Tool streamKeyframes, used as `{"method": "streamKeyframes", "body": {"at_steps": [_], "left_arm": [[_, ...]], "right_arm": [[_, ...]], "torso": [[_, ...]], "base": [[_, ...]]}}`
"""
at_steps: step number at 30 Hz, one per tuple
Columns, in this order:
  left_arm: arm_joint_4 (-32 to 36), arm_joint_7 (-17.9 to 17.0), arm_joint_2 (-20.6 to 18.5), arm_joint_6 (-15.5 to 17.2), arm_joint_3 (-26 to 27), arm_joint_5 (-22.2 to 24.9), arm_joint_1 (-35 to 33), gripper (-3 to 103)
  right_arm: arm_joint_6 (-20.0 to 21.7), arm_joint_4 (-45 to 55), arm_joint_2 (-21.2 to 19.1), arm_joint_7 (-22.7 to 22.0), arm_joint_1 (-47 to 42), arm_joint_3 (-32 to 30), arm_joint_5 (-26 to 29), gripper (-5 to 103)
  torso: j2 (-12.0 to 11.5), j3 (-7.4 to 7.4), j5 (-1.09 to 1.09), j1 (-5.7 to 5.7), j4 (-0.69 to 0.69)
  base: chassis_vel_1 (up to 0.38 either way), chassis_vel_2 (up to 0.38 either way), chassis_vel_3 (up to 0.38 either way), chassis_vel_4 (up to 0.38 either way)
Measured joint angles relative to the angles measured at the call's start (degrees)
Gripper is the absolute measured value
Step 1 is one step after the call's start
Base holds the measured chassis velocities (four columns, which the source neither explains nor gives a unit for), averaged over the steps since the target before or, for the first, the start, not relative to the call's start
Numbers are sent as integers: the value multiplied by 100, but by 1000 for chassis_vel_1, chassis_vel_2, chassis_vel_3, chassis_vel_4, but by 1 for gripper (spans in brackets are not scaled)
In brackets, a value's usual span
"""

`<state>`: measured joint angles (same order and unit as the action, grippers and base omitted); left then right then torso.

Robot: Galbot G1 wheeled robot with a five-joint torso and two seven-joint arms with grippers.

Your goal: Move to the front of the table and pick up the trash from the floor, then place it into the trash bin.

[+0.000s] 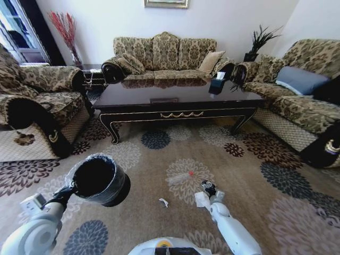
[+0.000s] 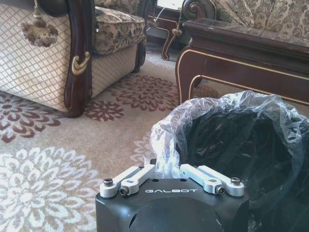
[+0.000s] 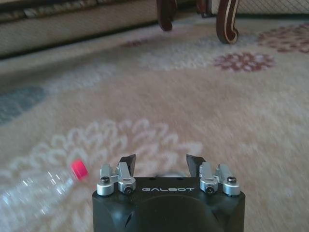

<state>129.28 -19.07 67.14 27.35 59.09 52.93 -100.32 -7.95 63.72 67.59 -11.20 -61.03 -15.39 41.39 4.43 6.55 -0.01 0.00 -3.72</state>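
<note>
The bench (image 1: 175, 101) is showing glossy dark wood, mirroring the sofa (image 1: 164, 56) at 12 o'clock, with a gold scroll trim on its apron. The floor (image 1: 249, 180) is presenting a matt, woven carpet pile with flower medallions. The trash bin (image 1: 101, 180) is appearing as smooth black plastic, wrapped at its rim by a thin, crinkled, shiny clear liner (image 2: 193, 116). The bottle (image 1: 180, 177) is lying as clear glossy plastic with a red cap. The tissue (image 1: 202, 199) is looking like soft crumpled white paper. The left tool (image 2: 171, 174) and right tool (image 3: 161, 162) are showing matt black housings with brushed silver metal links. The armchair (image 2: 43, 63) is wearing quilted cloth with polished dark wood trim.
</note>
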Motion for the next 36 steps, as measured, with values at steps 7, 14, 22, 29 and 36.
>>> {"method": "streamKeyframes", "body": {"at_steps": [7, 14, 22, 29, 36], "left_arm": [[-4, 12, 16, -6, -70, -22, 58, 4], [-10, 17, -16, -15, -12, -19, -1, 4], [35, 20, 18, -22, 48, -8, -80, 4], [42, 22, 33, -36, 63, -18, -101, 4], [41, 21, 31, -36, 65, -27, -104, 4]], "right_arm": [[-32, -37, -75, 4, -5, -29, -226, 68], [-90, -575, 73, 149, 137, -16, -277, 90], [-215, -1091, 240, 366, 397, 87, -251, 100], [-291, -1444, 331, 397, 594, 143, -404, 100], [-326, -1723, 343, 417, 696, 145, -609, 100]], "torso": [[0, 0, 1, 0, -1], [0, 0, 1, 0, 0], [0, 0, 1, 0, 0], [0, 0, 1, 0, 0], [0, 0, 1, 0, -1]], "base": [[0, 0, 0, 0], [0, 0, 0, 0], [0, 0, 0, 0], [0, 0, 0, 0], [0, 0, 0, 0]]}}
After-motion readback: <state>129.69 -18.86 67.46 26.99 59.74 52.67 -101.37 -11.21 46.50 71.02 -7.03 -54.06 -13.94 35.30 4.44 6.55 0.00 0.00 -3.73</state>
